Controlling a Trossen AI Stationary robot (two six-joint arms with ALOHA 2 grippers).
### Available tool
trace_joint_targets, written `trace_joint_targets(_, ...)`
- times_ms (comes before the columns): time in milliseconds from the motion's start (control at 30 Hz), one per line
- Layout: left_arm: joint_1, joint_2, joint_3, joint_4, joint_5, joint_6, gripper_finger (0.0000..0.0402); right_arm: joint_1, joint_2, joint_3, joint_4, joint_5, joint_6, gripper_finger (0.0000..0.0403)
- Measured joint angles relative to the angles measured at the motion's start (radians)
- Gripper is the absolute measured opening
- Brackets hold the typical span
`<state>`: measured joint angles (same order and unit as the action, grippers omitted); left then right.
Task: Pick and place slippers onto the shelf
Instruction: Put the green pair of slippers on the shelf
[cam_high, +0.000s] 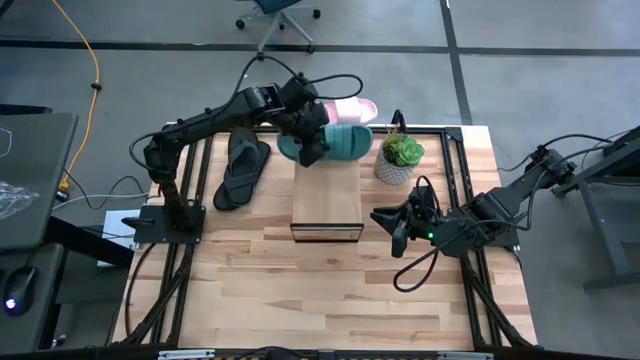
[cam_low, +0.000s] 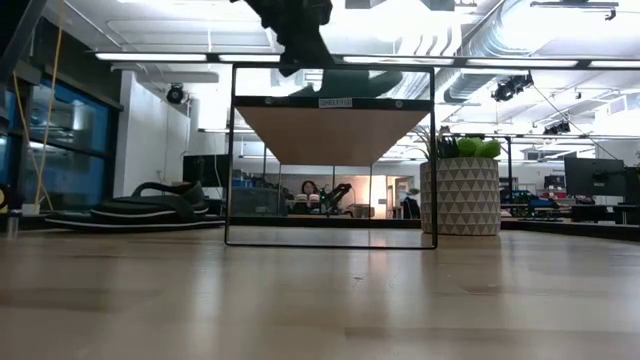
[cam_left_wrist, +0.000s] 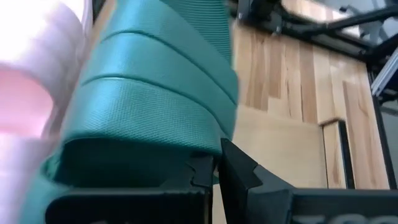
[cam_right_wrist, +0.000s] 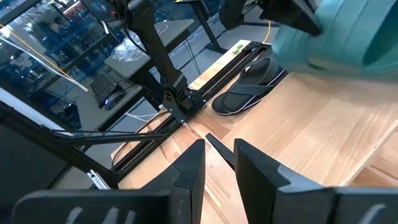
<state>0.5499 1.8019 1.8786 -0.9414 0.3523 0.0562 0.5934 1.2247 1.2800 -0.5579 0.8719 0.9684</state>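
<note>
The pink slide (cam_high: 352, 107) is half hidden by the left gripper (cam_high: 312, 143), clenched on the ribbed teal slide (cam_high: 345, 140). The right gripper (cam_high: 392, 222) is held released.

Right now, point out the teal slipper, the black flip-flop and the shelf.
teal slipper (cam_high: 345, 141): high view, ribbed upper strap.
black flip-flop (cam_high: 240, 172): high view, middle of sole.
shelf (cam_high: 327, 195): high view, bare wooden plank top.

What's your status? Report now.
Left pincer shut on teal slipper at shelf far end. Right pincer open, idle beside shelf. Potted plant close by.
</note>
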Motion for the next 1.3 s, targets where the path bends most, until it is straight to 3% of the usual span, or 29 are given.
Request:
trace_joint_targets(400, -0.008, 0.002, 0.0, -0.057, 0.008, -0.008, 0.0, 0.0, 0.0, 0.0, 0.0, 0.0, -0.008, 0.0073)
trace_joint_targets(1300, -0.032, 0.075, 0.0, -0.019, -0.013, -0.013, 0.0004, 0.0, 0.0, 0.0, -0.008, -0.007, -0.001, 0.0073)
